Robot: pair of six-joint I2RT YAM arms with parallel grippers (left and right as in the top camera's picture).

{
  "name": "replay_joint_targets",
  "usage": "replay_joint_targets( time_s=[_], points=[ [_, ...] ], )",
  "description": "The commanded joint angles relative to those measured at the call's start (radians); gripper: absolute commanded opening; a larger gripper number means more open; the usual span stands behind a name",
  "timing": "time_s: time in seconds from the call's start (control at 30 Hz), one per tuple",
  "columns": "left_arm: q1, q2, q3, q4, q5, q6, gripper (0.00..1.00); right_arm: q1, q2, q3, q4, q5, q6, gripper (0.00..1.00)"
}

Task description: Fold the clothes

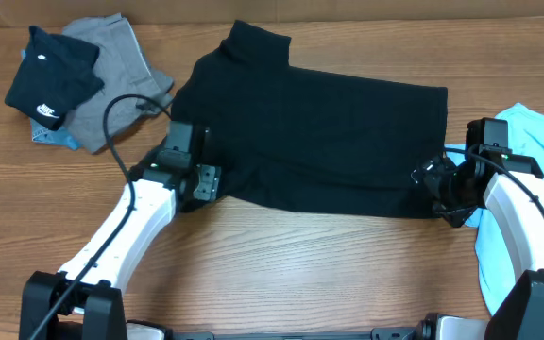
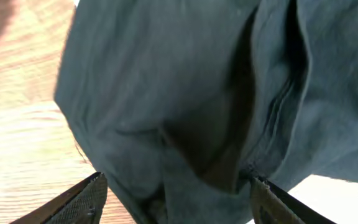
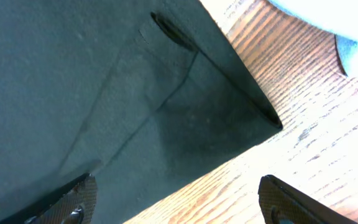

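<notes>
1. Lying mid-table, black T-shirt (image 1: 319, 142) looks folded once lengthwise; one sleeve (image 1: 253, 42) pokes out.
2. Left gripper (image 2: 176, 202), right gripper (image 3: 179, 202): both spread wide at its ends, holding nothing.
3. Remaining, I'd guess: sleeve tuck, cross-folds.

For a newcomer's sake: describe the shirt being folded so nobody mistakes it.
On the wooden table, look at the middle. The large black T-shirt lies there, wider than anything nearby. Unlike the small black garment at the far left, it bears no white logo.
</notes>
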Motion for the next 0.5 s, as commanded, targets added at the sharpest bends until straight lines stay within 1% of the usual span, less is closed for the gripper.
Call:
replay_joint_targets(
  time_s=[0.0,0.07,0.1,0.2,0.27,0.37,0.47],
  points=[
    [0.003,0.000,-0.014,0.030,0.085,0.039,0.74,-0.003,-0.002,0.000,0.003,-0.006,-0.020,0.86],
    [0.003,0.000,-0.014,0.078,0.097,0.053,0.59,-0.003,-0.002,0.000,0.007,-0.006,-0.023,0.86],
    [0.003,0.000,-0.014,0.093,0.109,0.055,0.47,-0.003,-0.002,0.000,0.006,-0.006,-0.023,0.86],
    [0.003,0.000,-0.014,0.115,0.168,0.078,0.18,-0.003,-0.002,0.000,0.005,-0.006,-0.027,0.86],
    [0.003,0.000,-0.014,0.115,0.188,0.080,0.04,-0.003,-0.002,0.000,0.005,-0.006,-0.026,0.86],
    [0.003,0.000,-0.002,0.115,0.162,0.070,0.04,-0.003,-0.002,0.000,0.006,-0.006,-0.027,0.86],
    [0.006,0.000,0.044,0.124,0.075,0.046,0.04,-0.003,-0.002,0.000,0.008,-0.006,-0.026,0.86]
  ],
)
